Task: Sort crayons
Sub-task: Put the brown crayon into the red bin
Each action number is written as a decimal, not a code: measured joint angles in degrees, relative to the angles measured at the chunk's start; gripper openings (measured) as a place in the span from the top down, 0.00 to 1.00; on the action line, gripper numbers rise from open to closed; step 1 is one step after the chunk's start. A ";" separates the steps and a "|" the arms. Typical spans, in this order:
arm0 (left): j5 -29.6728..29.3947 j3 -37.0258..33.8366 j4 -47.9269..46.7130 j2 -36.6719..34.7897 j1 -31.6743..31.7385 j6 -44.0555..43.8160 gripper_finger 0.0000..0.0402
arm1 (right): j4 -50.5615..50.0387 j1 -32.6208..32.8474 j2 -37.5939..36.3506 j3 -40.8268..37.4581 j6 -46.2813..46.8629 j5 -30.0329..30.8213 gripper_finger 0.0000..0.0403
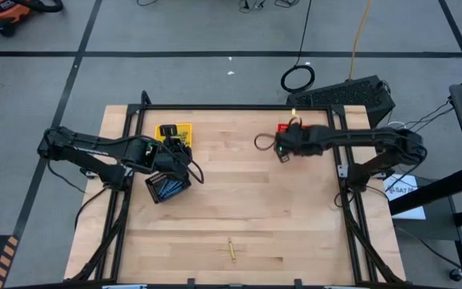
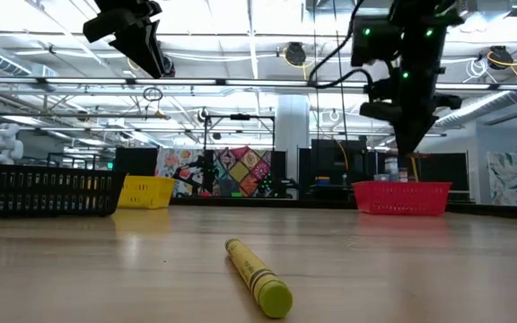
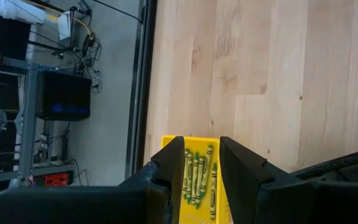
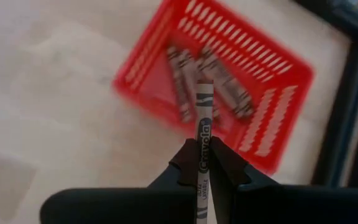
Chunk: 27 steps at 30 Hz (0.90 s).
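Note:
My right gripper (image 4: 204,152) is shut on a pale-wrapped crayon (image 4: 204,106) and hangs above the red basket (image 4: 241,31), which holds several crayons (image 4: 185,81). In the high view this gripper (image 1: 283,150) is at the basket's near side (image 1: 284,128). My left gripper (image 3: 202,146) stands open in the air with nothing between its fingers. It is over the yellow basket (image 3: 194,140), where several green crayons (image 3: 197,180) lie. One yellow crayon (image 2: 258,278) lies flat on the table near the front edge (image 1: 232,250). My right gripper pinches the crayon's wrapped shaft (image 4: 204,134) between its two fingers. The crayon lies along the fingers, and its free end (image 4: 204,87) sticks out past the fingertips over the red basket. The fingers slant down from above. The crayon is lifted clear of table and basket.
A black mesh basket (image 1: 167,189) stands just near of the left gripper (image 1: 179,158) and shows at the left in the low view (image 2: 43,190). The yellow basket (image 2: 146,191) stands at the far left. Bare wooden table (image 1: 247,201) lies between the arms.

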 joint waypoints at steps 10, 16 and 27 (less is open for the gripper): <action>0.00 0.00 0.00 0.00 0.00 -0.31 0.76 | 8.99 -14.60 0.24 0.04 -21.11 -5.48 1.00; 0.02 0.00 0.02 0.00 0.00 -0.42 0.76 | 9.54 -18.12 0.98 -0.18 -28.14 -9.66 1.00; 0.02 0.00 0.13 0.00 0.00 -0.44 0.76 | 15.82 -18.42 1.69 -4.01 -34.76 -12.40 0.98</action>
